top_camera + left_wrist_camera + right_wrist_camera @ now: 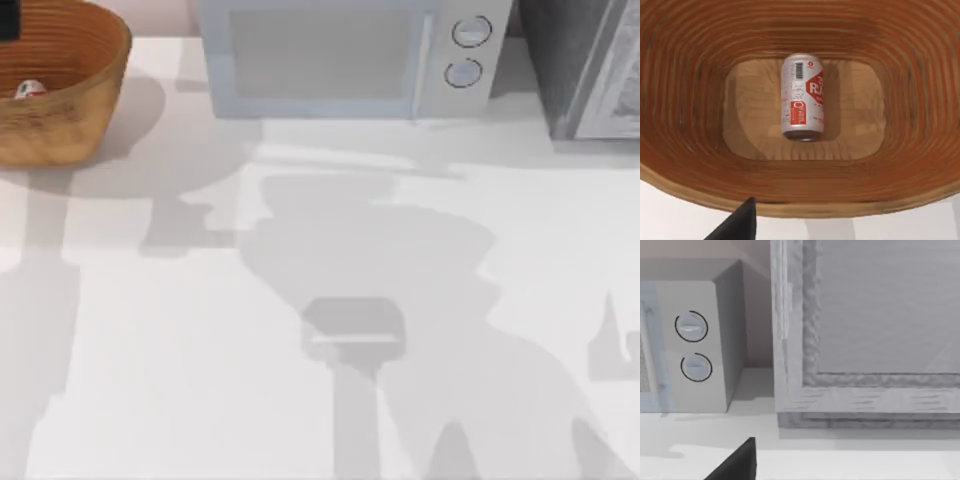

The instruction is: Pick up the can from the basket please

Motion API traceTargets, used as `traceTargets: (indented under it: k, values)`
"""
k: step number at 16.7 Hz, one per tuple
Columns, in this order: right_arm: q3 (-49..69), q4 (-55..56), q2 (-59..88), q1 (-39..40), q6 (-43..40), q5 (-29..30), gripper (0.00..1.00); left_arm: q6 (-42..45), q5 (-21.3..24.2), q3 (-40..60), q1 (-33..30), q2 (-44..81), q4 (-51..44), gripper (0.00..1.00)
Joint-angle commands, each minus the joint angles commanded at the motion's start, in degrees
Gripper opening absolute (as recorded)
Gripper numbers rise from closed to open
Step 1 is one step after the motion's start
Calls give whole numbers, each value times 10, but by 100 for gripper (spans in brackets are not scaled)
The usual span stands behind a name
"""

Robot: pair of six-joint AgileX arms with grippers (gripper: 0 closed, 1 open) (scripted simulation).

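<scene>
The can [802, 97] is seen lying on its side on the flat floor of the basket [685, 100], at the table's far left corner. It is judged light, rigid, smooth and prone to rolling, so a grip across mid-body is advised. Finger states cannot be told for either gripper.

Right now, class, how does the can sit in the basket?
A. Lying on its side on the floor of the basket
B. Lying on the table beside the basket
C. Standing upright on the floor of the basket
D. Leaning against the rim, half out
A: in the left wrist view the can lies lengthwise on the flat floor of the basket, its printed side facing up.
</scene>
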Motion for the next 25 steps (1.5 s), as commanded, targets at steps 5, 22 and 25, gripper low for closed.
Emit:
traceTargets:
  k: [5,22,25]
  values:
    - [0,0,0,0,0,0,100,14,17,235,12,244,-111,100]
    - [0,0,0,0,0,0,100,22,30,418,15,448,-171,100]
    - [0,0,0,0,0,0,100,18,30,412,12,475,-137,100]
